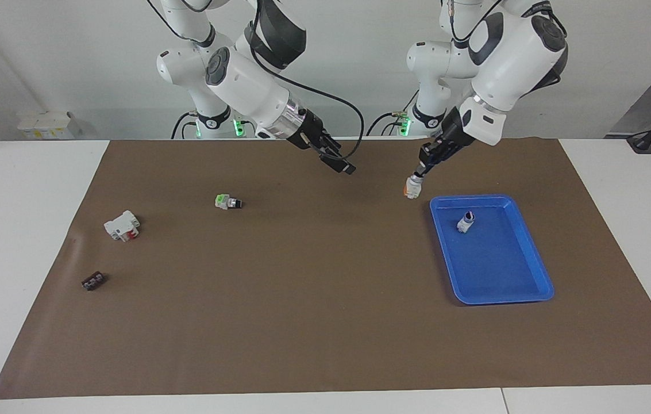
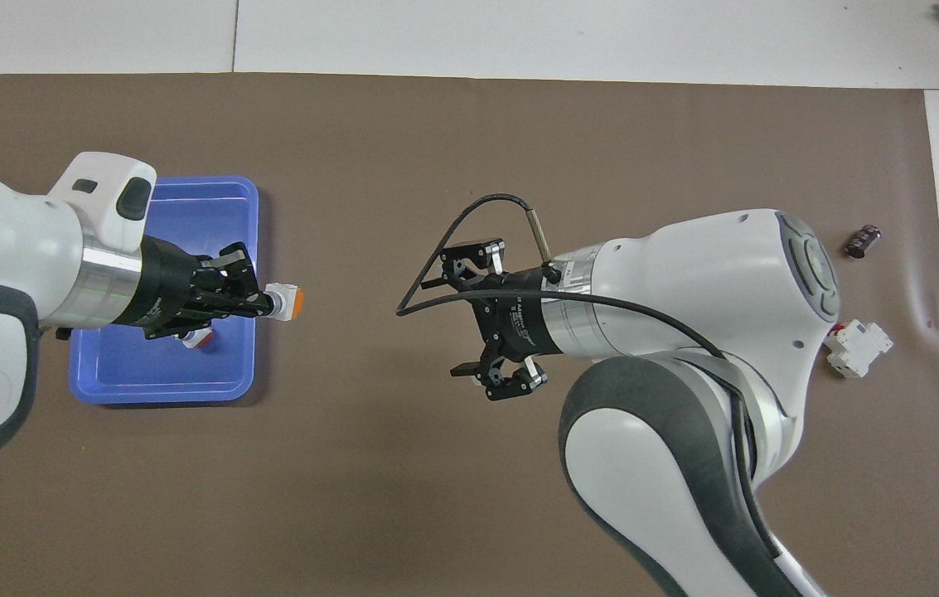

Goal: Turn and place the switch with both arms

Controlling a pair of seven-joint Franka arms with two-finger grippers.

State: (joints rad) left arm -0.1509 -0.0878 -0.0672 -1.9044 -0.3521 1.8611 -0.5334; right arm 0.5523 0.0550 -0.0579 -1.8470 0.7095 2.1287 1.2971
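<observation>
The switch, a small white-grey block with an orange end face, hangs in the air. My left gripper is shut on its knob end. It is over the brown mat, just beside the edge of the blue tray that faces the middle of the table. My right gripper hovers over the middle of the mat, open and holding nothing, well apart from the switch.
Another small switch lies in the tray. A green-faced switch, a white block with red parts and a small black part lie toward the right arm's end.
</observation>
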